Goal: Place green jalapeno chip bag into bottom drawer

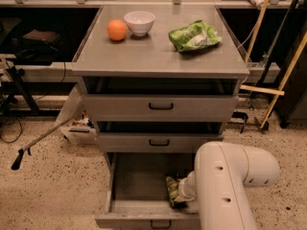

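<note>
The end effector [182, 194] is down inside the open bottom drawer [136, 176], near its front wall. I cannot tell whether it grips or has released. The green jalapeno chip bag [171, 189] sits right against it, inside that drawer.

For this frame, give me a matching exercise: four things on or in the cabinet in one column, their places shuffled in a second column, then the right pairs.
Things:
1. orange
2. white bowl
3. light green bag
4. green jalapeno chip bag

Places:
A. inside the open bottom drawer, at its right side, next to the pincer
B. on the cabinet top, furthest left of the three things there
C. on the cabinet top, right part
D. on the cabinet top, just right of the orange

Pairs: 1-B; 2-D; 3-C; 4-A
</note>
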Tool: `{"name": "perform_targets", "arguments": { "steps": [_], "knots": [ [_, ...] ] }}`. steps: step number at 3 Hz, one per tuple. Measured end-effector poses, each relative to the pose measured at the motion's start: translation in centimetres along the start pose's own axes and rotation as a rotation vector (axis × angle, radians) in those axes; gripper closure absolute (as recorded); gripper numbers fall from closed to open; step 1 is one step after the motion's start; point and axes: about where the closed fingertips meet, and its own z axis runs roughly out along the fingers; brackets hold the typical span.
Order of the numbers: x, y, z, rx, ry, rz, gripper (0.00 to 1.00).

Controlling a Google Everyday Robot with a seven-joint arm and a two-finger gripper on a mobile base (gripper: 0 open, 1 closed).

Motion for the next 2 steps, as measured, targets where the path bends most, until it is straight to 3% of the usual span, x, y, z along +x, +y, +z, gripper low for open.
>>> {"name": "perform_targets", "arguments": {
  "steps": [1, 2],
  "knots": [
    [0.00, 0.00, 0.00, 0.000, 0.000, 0.000, 0.12],
    [0.00, 0.01, 0.00, 0.000, 0.000, 0.000, 0.00]
  ]
}}
